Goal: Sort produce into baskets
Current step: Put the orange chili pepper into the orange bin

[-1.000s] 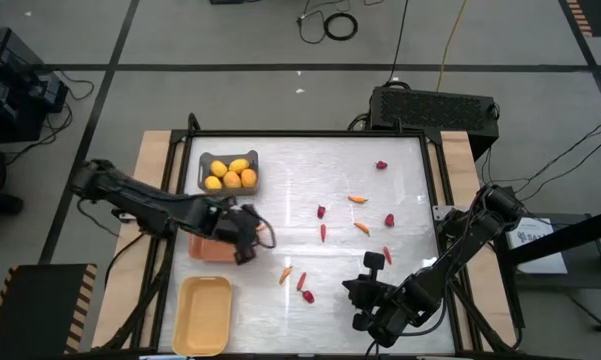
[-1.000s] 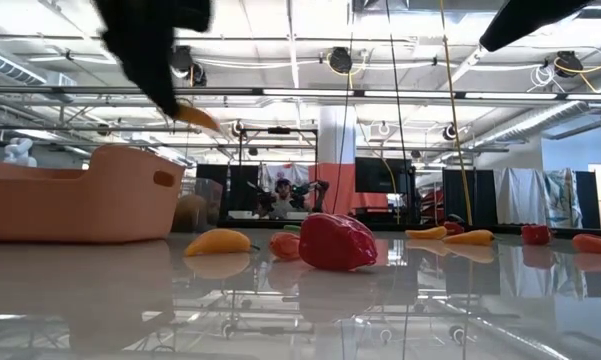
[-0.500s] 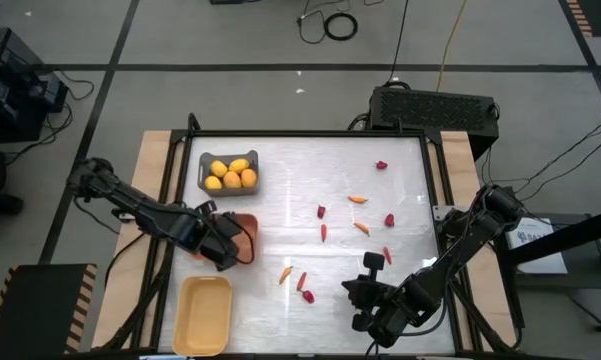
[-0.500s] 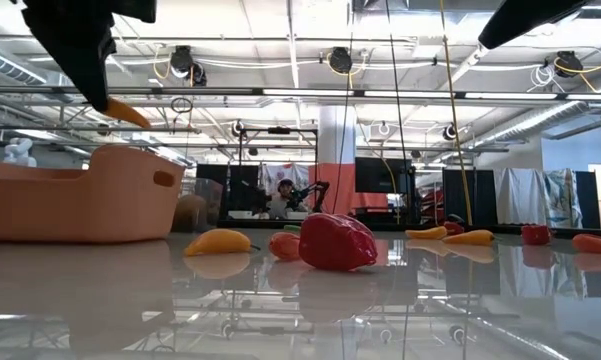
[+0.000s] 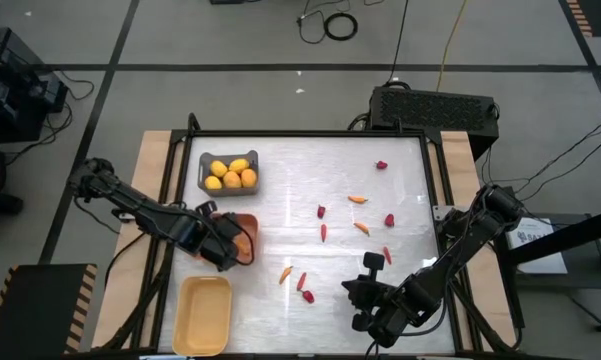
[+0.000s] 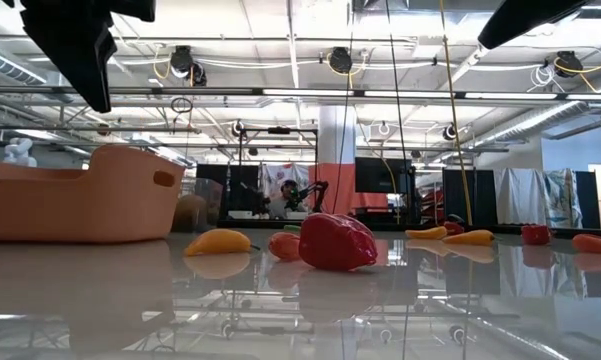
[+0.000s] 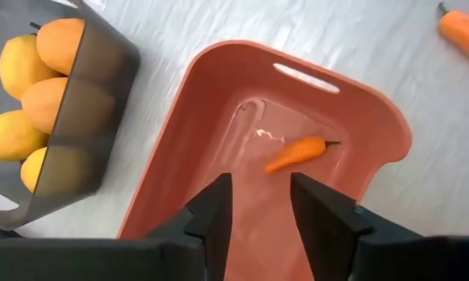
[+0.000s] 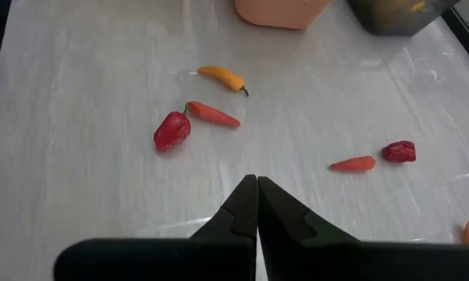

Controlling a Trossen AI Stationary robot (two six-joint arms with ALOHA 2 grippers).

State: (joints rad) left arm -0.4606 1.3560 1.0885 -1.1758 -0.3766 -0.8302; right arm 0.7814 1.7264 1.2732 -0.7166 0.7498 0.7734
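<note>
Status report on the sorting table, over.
Left end effector open above the orange plastic bin, small orange toy pepper lying inside. Right end effector shut, idle at the table's near edge. Nothing in the way.

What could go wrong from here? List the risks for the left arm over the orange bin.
1. The left gripper hangs well above the orange bin with its fingers apart; dipping lower and then pulling away sideways might catch the bin's wall and shove it.
2. The grey bin of yellow fruit stands close beside the orange one, so a nudge could push one into the other.
3. The pepper lies loose in the bin and may slide if it is bumped.
</note>
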